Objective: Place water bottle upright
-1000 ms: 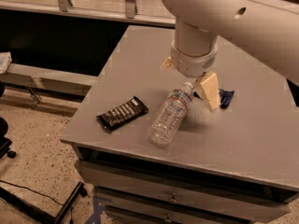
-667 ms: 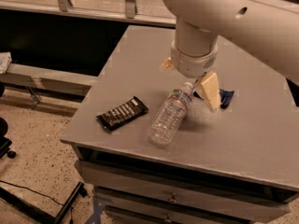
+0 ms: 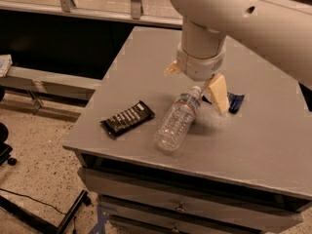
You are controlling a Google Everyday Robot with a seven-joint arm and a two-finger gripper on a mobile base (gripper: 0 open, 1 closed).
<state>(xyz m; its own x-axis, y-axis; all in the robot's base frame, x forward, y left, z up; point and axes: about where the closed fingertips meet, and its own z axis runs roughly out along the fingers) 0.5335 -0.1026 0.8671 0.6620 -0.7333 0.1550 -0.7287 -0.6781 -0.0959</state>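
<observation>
The water bottle (image 3: 176,119) lies on its side on the grey table (image 3: 263,130). It is clear and ribbed, with its white cap pointing up and to the right and its base toward the front edge. My gripper (image 3: 195,83) hangs just above the cap end, below the big white arm. It is open. One tan finger (image 3: 218,93) stands right of the neck and the other (image 3: 171,68) is left of it. Neither finger touches the bottle.
A dark snack bar (image 3: 127,119) lies left of the bottle near the front left corner. A small blue packet (image 3: 235,102) sits behind the right finger. The table's front edge is close to the bottle's base. Drawers sit below the tabletop.
</observation>
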